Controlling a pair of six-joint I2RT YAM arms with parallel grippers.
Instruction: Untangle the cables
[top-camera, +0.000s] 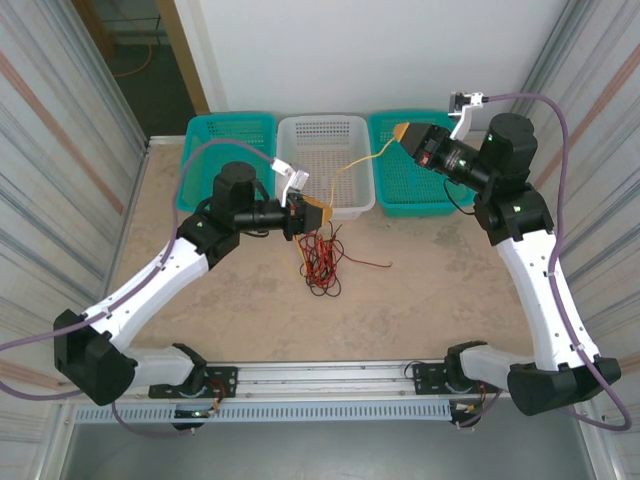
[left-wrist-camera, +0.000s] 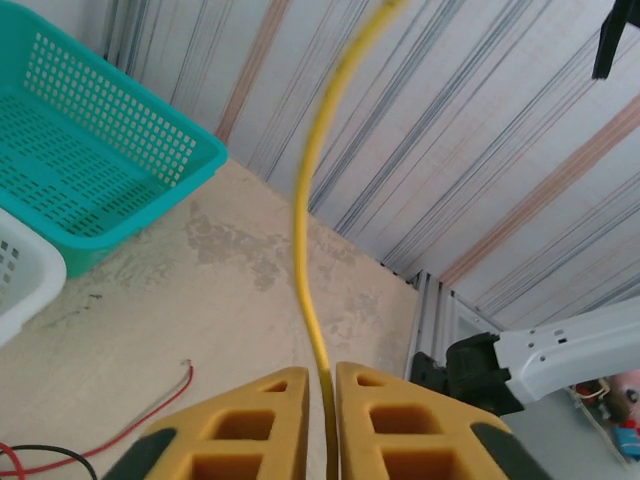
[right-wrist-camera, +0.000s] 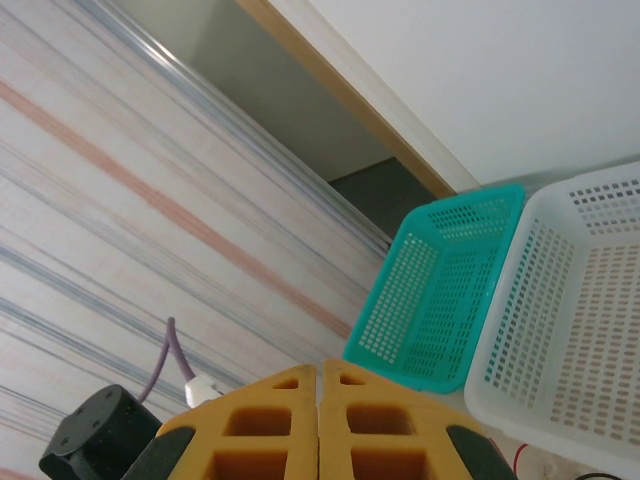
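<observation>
Above the middle of the table (top-camera: 430, 290), the yellow cable (top-camera: 362, 158) curves loosely from one arm to the other. The tangle (top-camera: 320, 262) of red and black wires lies on the surface just below the left gripper (top-camera: 314, 212). The left wrist view shows that claw's pads pinched on the yellow cable, which rises out of the narrow slit between them. The right gripper (top-camera: 404, 134), raised over the right teal basket (top-camera: 412, 188), is closed too. From overhead the yellow strand runs right up to its tips, so it appears to grip the far end, though its own camera shows no wire between the pads.

The step in hand looks like drawing the yellow cable out of the heap. Whether its lower part is caught among the red loops cannot be told. The next move probably calls for spreading the two claws apart, or lifting, slowly enough that the yellow strand slides free without dragging the heap along.

By count there is one yellow cable and one tangle, its red and black strands too knotted to number. Three baskets line the far edge: the left teal basket (top-camera: 215, 150), the white basket (top-camera: 320, 140) and the right teal one.
</observation>
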